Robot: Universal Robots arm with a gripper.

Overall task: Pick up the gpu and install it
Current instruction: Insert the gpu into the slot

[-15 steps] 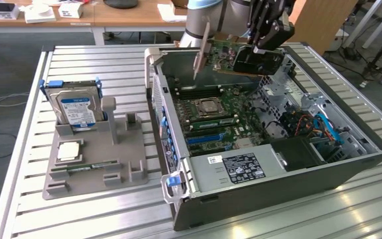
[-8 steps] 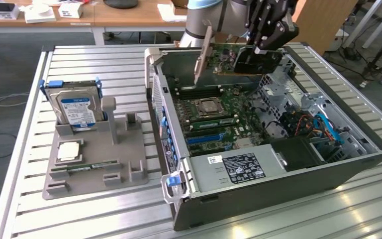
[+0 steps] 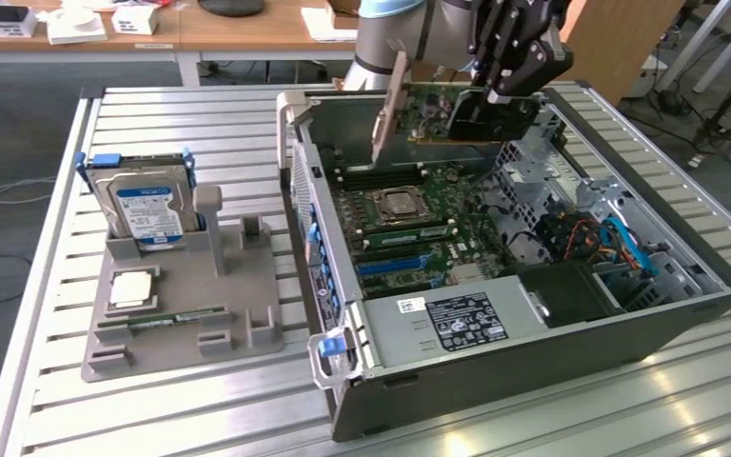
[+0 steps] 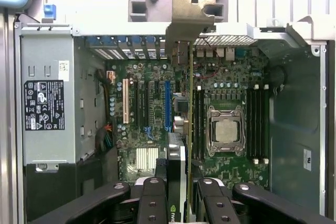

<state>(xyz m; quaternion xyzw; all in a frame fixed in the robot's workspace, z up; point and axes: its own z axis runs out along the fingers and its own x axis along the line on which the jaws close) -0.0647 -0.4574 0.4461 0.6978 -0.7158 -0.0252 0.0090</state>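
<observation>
Counter: pale metal, ribbed in long slats, with glare on the near slats. Floor: dark grey carpet on both sides. A thin cable loops across the carpet at the exterior view's left. Behind the counter are wooden desks on white legs, carrying white boxes and papers. A wooden panel stands at the exterior view's right. Beyond it, dark stand legs rest on the floor.

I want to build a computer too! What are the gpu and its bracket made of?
The gpu looks like stiff circuit board, green and matte, studded with tiny parts. The bracket looks like thin bare metal, pale with a dull sheen, though I can't be certain.
</observation>
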